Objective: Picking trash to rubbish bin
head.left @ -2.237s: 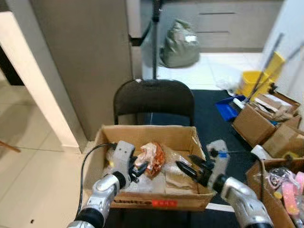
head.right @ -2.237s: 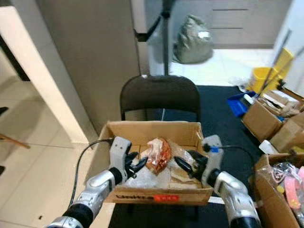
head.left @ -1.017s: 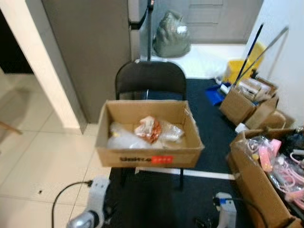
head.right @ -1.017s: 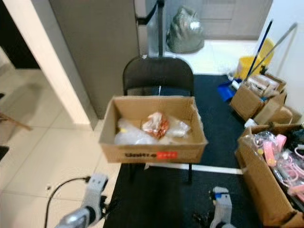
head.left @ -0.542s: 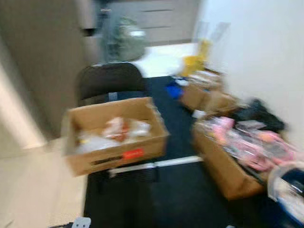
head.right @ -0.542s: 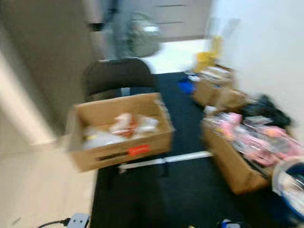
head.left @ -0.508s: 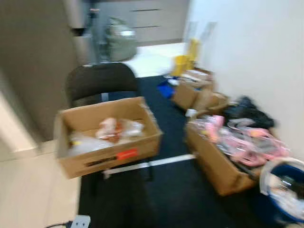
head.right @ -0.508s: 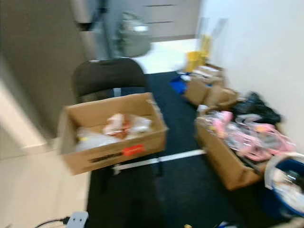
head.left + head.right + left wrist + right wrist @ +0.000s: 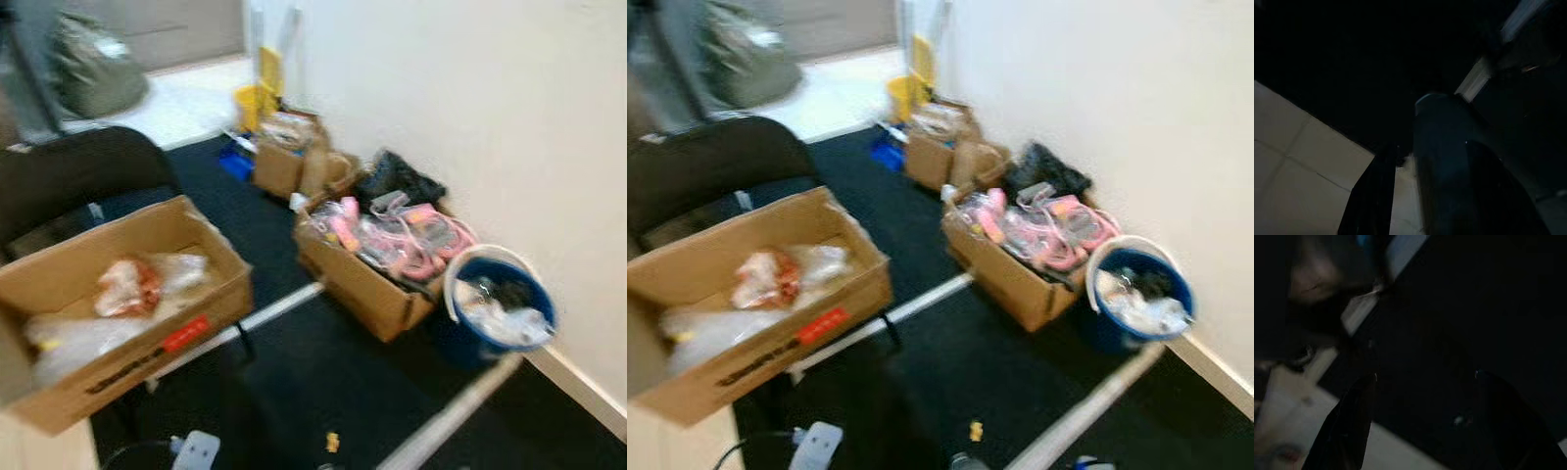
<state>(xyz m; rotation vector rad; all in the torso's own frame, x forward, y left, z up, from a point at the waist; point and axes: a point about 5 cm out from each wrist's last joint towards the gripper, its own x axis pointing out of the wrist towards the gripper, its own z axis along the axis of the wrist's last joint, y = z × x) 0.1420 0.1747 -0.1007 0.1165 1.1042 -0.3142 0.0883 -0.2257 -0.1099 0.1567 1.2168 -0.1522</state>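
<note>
Cardboard boxes number four across the blurred scene: one brown open box (image 9: 118, 323) on a black folding chair (image 9: 78, 176) at left, holding an orange-red crumpled wrapper (image 9: 125, 284) beside clear plastic; three more along the wall. Furthest right stands one blue round bin (image 9: 500, 311) with white trash. Both wrist views are dark: right gripper (image 9: 1420, 426) spread wide, left gripper (image 9: 1420, 196) cannot tell.

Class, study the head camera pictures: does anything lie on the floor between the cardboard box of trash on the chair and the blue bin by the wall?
Yes. Between the cardboard box of trash and the blue bin sits an open carton of pink items on the dark mat, partly blocking the straight line. The mat nearer the camera looks passable apart from a small yellow scrap.
</note>
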